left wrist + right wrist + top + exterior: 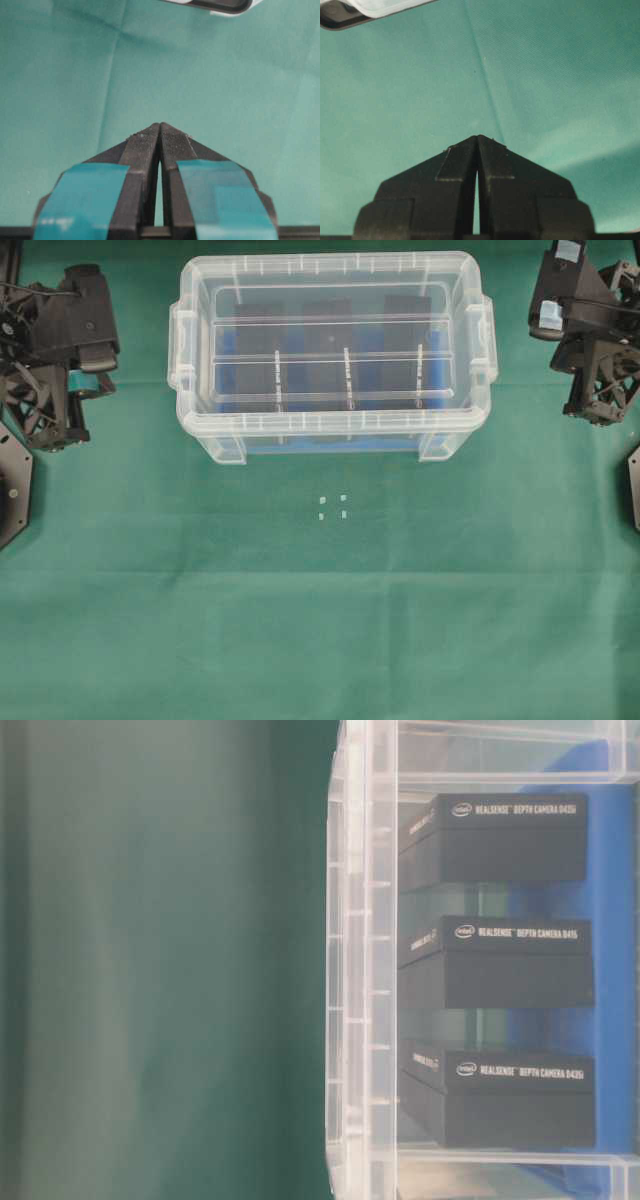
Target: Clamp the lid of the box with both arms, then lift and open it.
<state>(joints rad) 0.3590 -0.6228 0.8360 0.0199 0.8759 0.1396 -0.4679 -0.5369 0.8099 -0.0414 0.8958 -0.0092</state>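
Even light, soft table-level blur

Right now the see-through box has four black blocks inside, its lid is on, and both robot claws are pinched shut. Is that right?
Almost. The box holds three black blocks, not four; the table-level view shows them stacked in a row. The lid is on, and the wrist views show the left gripper and right gripper pinched shut on nothing.

Green-clothed table (150, 620) before you, carrying one box.
The box (330, 435) sits on the cloth near the far edge, midway across; four small white markers (332, 506) lie just in front of it.
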